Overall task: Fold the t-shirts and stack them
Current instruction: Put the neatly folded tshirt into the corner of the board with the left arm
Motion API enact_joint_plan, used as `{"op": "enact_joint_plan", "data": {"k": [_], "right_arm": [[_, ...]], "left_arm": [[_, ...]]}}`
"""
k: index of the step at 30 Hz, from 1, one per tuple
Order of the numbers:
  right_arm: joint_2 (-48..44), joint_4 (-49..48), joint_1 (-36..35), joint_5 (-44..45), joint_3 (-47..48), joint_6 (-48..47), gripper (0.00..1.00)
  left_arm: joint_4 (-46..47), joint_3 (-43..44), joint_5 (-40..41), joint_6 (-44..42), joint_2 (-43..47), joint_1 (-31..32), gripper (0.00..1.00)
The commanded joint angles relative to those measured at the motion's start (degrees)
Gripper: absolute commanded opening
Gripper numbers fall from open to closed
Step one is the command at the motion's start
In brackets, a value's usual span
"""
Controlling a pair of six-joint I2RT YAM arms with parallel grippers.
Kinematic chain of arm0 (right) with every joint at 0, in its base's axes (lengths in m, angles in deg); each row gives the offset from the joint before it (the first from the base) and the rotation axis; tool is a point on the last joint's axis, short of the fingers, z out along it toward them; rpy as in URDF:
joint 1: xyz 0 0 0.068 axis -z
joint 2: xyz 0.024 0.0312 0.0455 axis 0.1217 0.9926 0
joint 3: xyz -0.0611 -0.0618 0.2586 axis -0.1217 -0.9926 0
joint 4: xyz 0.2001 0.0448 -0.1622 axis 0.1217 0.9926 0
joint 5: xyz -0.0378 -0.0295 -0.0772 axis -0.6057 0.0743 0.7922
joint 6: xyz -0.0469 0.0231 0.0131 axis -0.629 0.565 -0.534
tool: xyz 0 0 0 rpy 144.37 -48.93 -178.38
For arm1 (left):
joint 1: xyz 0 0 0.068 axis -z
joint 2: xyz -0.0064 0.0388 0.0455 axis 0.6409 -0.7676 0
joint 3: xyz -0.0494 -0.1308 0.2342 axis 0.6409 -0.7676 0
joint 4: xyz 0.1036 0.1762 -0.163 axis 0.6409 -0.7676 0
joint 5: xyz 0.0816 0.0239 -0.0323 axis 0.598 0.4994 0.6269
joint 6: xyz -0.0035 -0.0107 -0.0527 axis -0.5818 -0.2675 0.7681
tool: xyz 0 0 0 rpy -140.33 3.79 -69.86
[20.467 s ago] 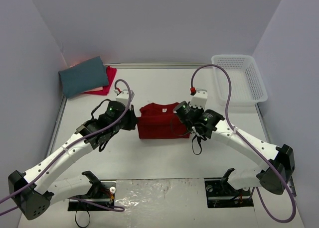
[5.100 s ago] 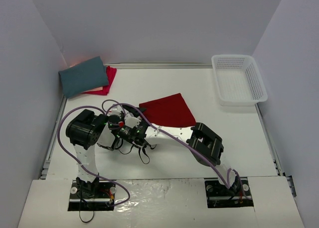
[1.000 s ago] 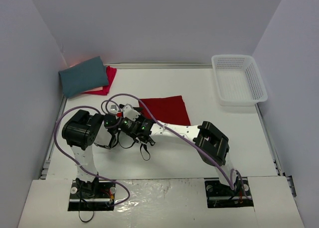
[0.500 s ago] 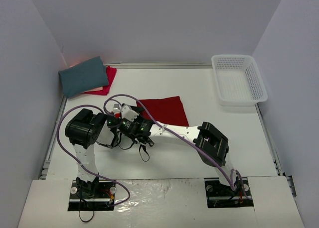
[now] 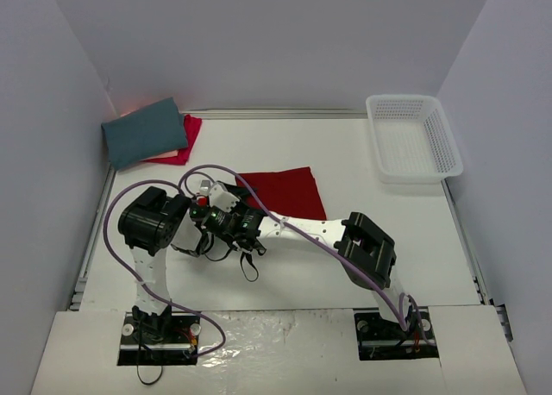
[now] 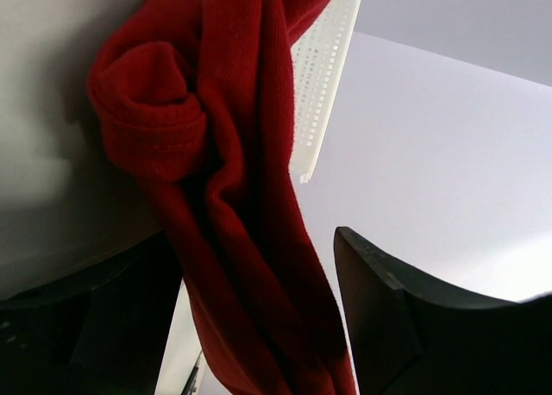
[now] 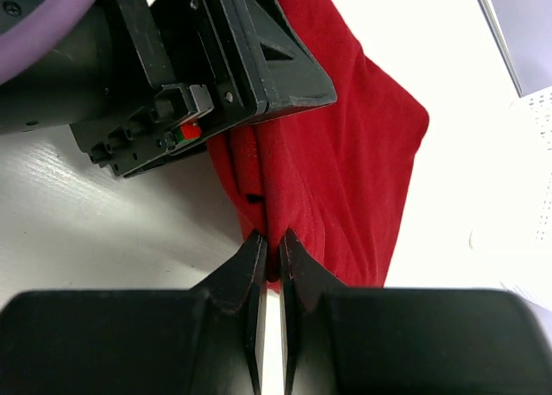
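We see the deep red t-shirt [image 5: 285,191] lying folded near the middle of the table [image 5: 405,240]. Both grippers meet at its near left corner, so the shirt spreads away from them, up and to the right. Its long side runs left to right.

The right gripper [image 7: 271,241] has its two fingers pressed together on a thin fold of that corner. The left gripper [image 6: 254,248] has its fingers apart, with a bunch of red cloth hanging between them (the cloth lies against one finger, and we see a gap at the other).

The stack sits in the far left corner, with the slate-teal t-shirt [image 5: 145,132] on top of the pinkish-red t-shirt [image 5: 188,138]. We think the red shirt must go there next, and the left arm is nearer. The left arm is folded up tight by its base. The right arm is stretched low across the table toward the left.
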Motion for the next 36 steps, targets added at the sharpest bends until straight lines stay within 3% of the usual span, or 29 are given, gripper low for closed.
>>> {"op": "enact_joint_plan", "data": {"k": [1, 14, 22, 35, 36], "right_arm": [[-4.6, 0.8, -0.9, 3.2, 1.3, 1.3, 0.00], [-6.3, 0.8, -1.9, 3.8, -1.2, 1.9, 0.00], [-5.6, 0.9, -1.9, 4.1, -2.1, 2.6, 0.00], [-3.9, 0.0, -1.9, 3.5, -2.8, 3.0, 0.00], [-3.6, -0.1, -1.9, 3.5, -2.9, 3.1, 0.00]], "left_arm": [[6.8, 0.7, 0.2, 0.4, -1.8, 0.7, 0.67], [8.4, 2.6, -3.4, 2.1, -4.4, 1.1, 0.66], [8.1, 2.6, -4.0, 2.0, -2.6, 1.1, 0.47], [8.7, 3.7, -5.4, 3.1, -1.0, 1.7, 0.50], [8.8, 3.9, -5.6, 3.1, -0.7, 1.7, 0.46]]}}
